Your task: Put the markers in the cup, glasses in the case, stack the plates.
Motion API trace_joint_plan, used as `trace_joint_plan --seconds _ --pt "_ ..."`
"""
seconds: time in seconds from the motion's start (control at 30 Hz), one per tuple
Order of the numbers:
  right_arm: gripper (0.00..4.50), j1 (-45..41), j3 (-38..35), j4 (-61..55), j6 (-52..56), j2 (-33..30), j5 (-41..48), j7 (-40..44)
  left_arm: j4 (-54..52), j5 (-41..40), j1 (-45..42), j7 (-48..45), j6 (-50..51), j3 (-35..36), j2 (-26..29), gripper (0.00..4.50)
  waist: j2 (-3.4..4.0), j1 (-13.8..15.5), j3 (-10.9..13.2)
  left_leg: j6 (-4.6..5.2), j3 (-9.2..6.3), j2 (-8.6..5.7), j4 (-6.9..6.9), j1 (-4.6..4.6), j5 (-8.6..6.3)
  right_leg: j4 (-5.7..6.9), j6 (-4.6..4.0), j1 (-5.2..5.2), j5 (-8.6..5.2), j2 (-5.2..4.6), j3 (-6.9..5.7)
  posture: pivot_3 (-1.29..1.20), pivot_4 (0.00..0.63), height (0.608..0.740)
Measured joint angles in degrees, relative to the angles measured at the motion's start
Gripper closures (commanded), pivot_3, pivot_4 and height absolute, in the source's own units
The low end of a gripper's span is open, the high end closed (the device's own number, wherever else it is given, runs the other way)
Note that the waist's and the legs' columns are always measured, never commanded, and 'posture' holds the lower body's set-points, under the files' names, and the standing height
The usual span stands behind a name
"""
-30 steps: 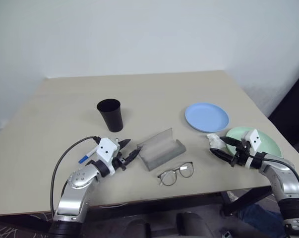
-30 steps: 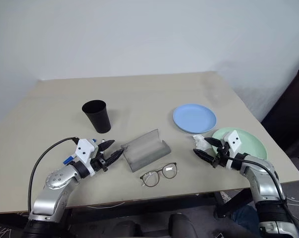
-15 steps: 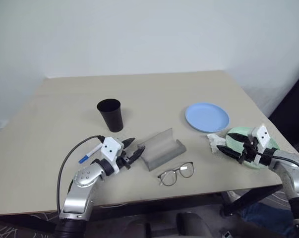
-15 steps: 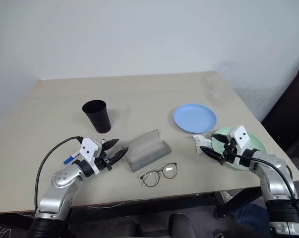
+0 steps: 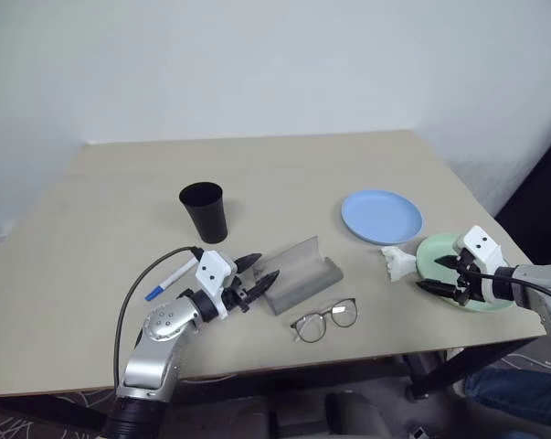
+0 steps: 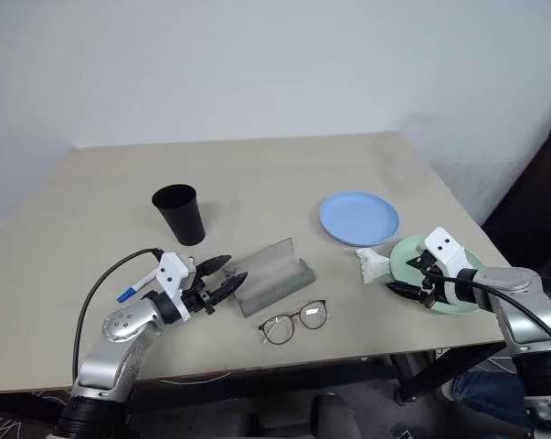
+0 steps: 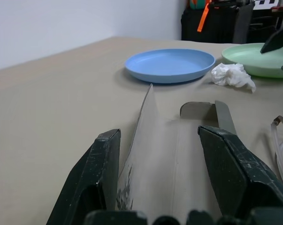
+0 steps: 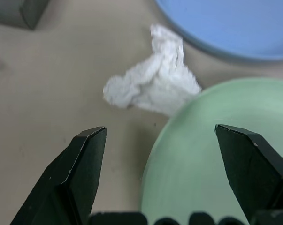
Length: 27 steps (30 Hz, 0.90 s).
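The grey case [image 5: 298, 273] lies open at the table's middle front, with the wire glasses [image 5: 324, 320] just in front of it. My left gripper [image 5: 264, 268] is open, its fingertips at the case's left end; I cannot tell if they touch it. The black cup [image 5: 204, 211] stands behind it, and a blue-capped marker [image 5: 168, 280] lies to its left. The blue plate [image 5: 381, 216] sits at the right. My right gripper [image 5: 432, 274] hangs open, tipped down over the left rim of the green plate [image 5: 438, 245], one finger over the plate [image 8: 211, 154] and one over the table.
A crumpled white tissue [image 5: 398, 263] lies between the two plates and the case, just left of the green plate. The table's right edge [image 5: 522, 265] runs close behind the green plate. Bare tabletop stretches behind the cup.
My right gripper has swung right, away from the tissue, and tipped downward over the green plate's rim. My left gripper has crept right, up to the case's end.
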Motion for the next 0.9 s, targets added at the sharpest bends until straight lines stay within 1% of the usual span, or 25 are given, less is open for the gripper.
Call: trace_joint_plan --seconds 0.2,0.3,0.6,0.63,0.73,0.9 --pt "0.5 -1.7 3.8 -0.5 4.9 -0.1 -2.4 -1.1 1.5 0.1 -0.4 -0.3 -0.5 -1.0 -0.6 1.76 0.0 0.1 0.0 0.02 0.0 -0.01 0.06 -0.05 0.0 0.0 0.0 0.0 0.0 0.0 -0.04 0.0 0.0 0.74" --pt "1.03 -2.2 4.3 -0.6 6.5 -0.1 -3.0 -1.4 1.7 0.1 -0.4 -0.3 -0.7 -1.1 -0.8 1.73 0.0 0.1 0.0 0.03 0.0 -0.01 0.06 -0.06 0.01 -0.01 0.0 0.0 0.0 0.0 -0.04 0.0 0.0 0.74" --pt "4.18 -3.6 5.1 -0.5 8.6 -0.1 -3.6 -1.8 1.8 0.1 -0.4 -0.3 -1.2 -1.1 -1.0 1.73 -0.01 0.0 0.0 0.0 -0.04 0.01 0.07 -0.04 -0.01 -0.01 0.0 0.0 0.0 0.0 -0.02 0.0 0.0 0.74" --pt "4.46 -3.8 5.0 -0.5 8.7 -0.4 -4.0 -1.9 1.8 0.1 -0.4 -0.3 -1.2 -1.1 -1.0 1.73 -0.03 0.0 0.0 -0.01 -0.03 0.01 0.07 -0.03 -0.01 -0.01 0.0 0.0 0.0 0.0 -0.02 0.0 0.0 0.74" --pt "4.49 -4.8 4.8 -0.3 8.5 -1.4 -4.6 -2.1 1.8 0.1 -0.4 -0.3 -1.2 -1.1 -1.0 1.73 -0.17 -0.2 -0.1 -0.03 0.02 0.12 0.1 0.02 -0.03 -0.03 0.0 0.02 0.0 0.0 -0.03 0.0 0.0 0.74" --pt "4.49 -7.3 6.1 3.0 6.9 0.3 -5.9 -3.8 1.8 0.1 -0.3 -0.2 -1.2 -1.1 -1.0 1.73 -0.19 -0.2 -0.1 -0.03 0.05 0.14 0.21 0.02 -0.03 -0.11 0.0 0.01 0.0 -0.03 -0.08 0.0 0.0 0.74"
